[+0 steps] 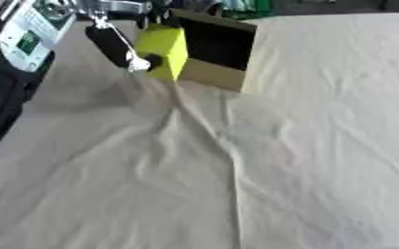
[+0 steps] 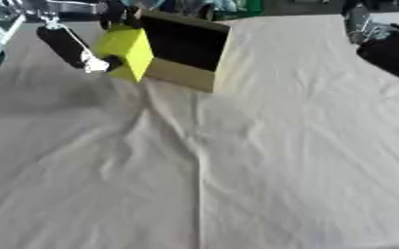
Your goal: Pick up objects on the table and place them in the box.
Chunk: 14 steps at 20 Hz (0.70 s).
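Covering nearly everything in sight, a wrinkled off-white cloth [image 1: 237, 170] drapes the table, with long creases running from about the middle down toward six o'clock.

At roughly twelve o'clock on that cloth stands an open cardboard box [image 1: 211, 48], tan on its outer walls and dark inside, tilted so that its opening faces the camera.

Against the box's nine o'clock side hangs a bright yellow block-shaped object [image 1: 165, 48], its lower corner pointing down toward the cloth; whether it touches the box's wall or only overlaps it cannot be told.

The robot's left arm, black and slim, reaches in from the eleven o'clock corner, and its left hand [image 1: 143, 62] sits at the yellow block's eight o'clock edge, with a pale knuckle-like part and a dark fingertip right at the block's lower left face. The fingers appear pressed to that face, but whether they curl round it cannot be told.

In the right eye view, a dark shape with silvery parts [image 2: 375, 36] shows at two o'clock near the cloth's far edge, probably the right arm; its fingers cannot be made out.
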Tool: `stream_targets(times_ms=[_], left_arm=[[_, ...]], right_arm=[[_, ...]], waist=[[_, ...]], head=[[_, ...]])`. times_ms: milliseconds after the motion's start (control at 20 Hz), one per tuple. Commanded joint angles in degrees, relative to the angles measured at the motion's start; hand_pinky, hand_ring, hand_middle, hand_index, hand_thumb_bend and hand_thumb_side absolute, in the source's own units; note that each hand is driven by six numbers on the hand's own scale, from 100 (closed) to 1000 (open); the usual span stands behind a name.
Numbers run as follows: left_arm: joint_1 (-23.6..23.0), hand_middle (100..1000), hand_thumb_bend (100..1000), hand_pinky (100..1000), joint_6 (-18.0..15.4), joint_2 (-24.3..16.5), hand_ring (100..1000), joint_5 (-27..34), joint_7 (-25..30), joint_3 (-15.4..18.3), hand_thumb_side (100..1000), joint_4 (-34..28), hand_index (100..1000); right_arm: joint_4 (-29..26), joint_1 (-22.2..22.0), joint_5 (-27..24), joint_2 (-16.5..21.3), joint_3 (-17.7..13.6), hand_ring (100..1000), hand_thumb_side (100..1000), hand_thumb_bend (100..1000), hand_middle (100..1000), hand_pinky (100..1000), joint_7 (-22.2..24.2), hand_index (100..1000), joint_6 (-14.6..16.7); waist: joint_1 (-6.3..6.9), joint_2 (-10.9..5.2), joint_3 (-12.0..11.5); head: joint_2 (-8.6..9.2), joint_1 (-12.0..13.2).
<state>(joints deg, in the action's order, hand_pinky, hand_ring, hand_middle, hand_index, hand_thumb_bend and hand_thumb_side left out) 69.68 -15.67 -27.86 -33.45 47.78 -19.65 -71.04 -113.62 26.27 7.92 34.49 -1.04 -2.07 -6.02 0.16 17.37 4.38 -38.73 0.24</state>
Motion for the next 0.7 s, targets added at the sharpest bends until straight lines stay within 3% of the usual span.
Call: stream_targets(times_ms=[50, 350, 400, 450, 700], left_arm=[[2.37, 253, 100, 667, -1.75, -0.11, 463, -0.25, 4.18, 3.53, 248, -1.10, 617], [4.36, 244, 100, 654, 3.08, 1.59, 454, -3.78, 2.25, 7.74, 256, -1.33, 611], [4.61, 249, 100, 655, 3.56, 1.95, 455, -4.34, 1.42, 7.84, 364, -1.05, 612], [4.89, 245, 100, 657, 3.91, 2.29, 455, -4.94, 0.60, 7.94, 258, -0.78, 612], [6.30, 240, 100, 646, 5.11, 4.25, 449, -8.63, -4.64, 8.94, 269, 1.11, 610]], right_arm=[[-0.98, 1.05, -0.34, 0.84, -0.58, 822, 406, 100, 694, 730, -0.17, 803, 0.18], [-0.98, 1.66, -0.35, 0.63, -0.48, 822, 409, 100, 693, 729, -0.07, 803, 0.28], [-0.98, 1.74, -0.37, 0.59, -0.46, 822, 395, 100, 693, 729, -0.04, 804, 0.29], [-0.98, 1.84, -0.40, 0.54, -0.44, 822, 410, 100, 693, 729, -0.01, 804, 0.29], [-0.98, 2.30, -0.48, 0.34, -0.31, 822, 410, 100, 692, 729, 0.18, 804, 0.35]], waist=[[0.40, -2.02, -0.01], [0.57, -1.50, -0.28], [0.60, -1.42, -0.30], [0.65, -1.30, -0.30], [0.78, -0.76, -0.14]], head=[[0.30, 0.53], [1.07, 2.25], [1.21, 2.48], [1.40, 2.72], [2.18, 3.80]])
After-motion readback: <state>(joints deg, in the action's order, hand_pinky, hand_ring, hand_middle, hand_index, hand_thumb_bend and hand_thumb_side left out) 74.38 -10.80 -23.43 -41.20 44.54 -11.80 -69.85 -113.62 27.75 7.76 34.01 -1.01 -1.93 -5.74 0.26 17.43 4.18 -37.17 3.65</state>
